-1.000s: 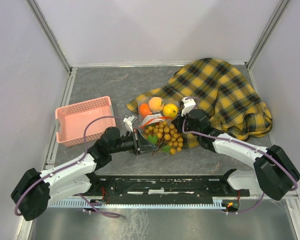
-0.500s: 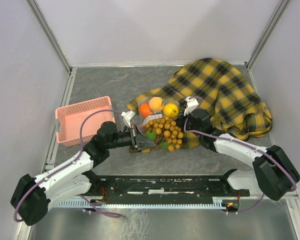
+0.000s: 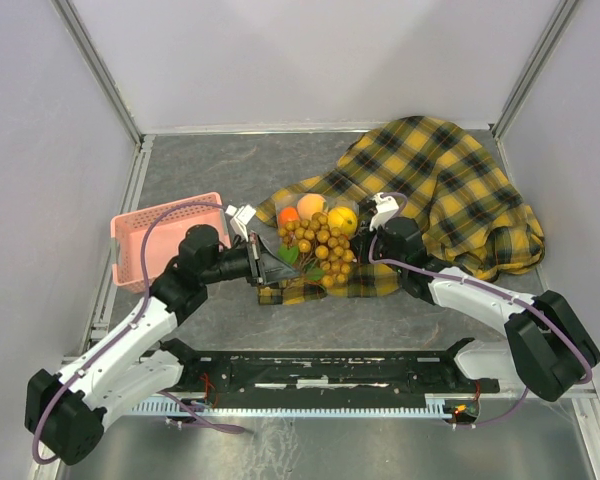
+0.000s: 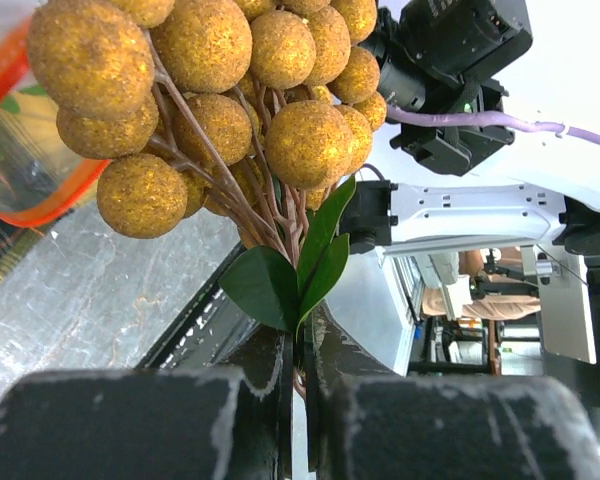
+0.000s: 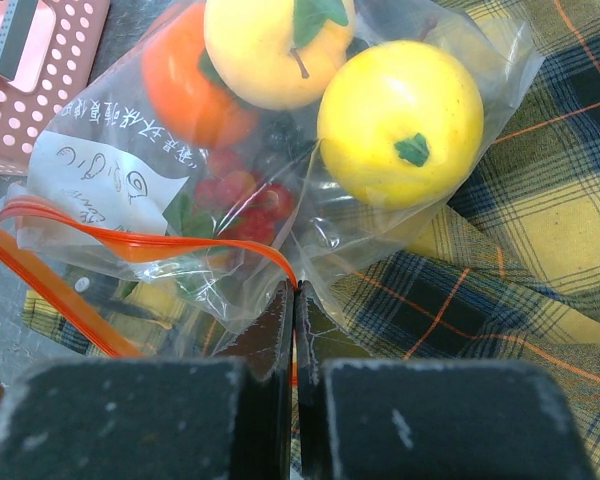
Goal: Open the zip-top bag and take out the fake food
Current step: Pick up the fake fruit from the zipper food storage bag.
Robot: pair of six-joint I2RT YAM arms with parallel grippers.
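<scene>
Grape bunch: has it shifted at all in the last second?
Yes. Held by the left end effector, the grape bunch has moved farther back and slightly left in the overhead view, closer to the pink basket, which stayed put.

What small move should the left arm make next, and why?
Probably draw the left gripper toward the pink perforated plastic basket: it is shut on the stem of the tan-brown plastic grape bunch, which seems outside the clear zip-top bag that the right gripper pinches.

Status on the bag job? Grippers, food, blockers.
Left gripper shut on grape bunch stem; bunch looks out of the bag. Right gripper shut on zip-top bag at zip strip. Round fruits inside bag. Plaid cloth underneath; no blocker seen.
</scene>
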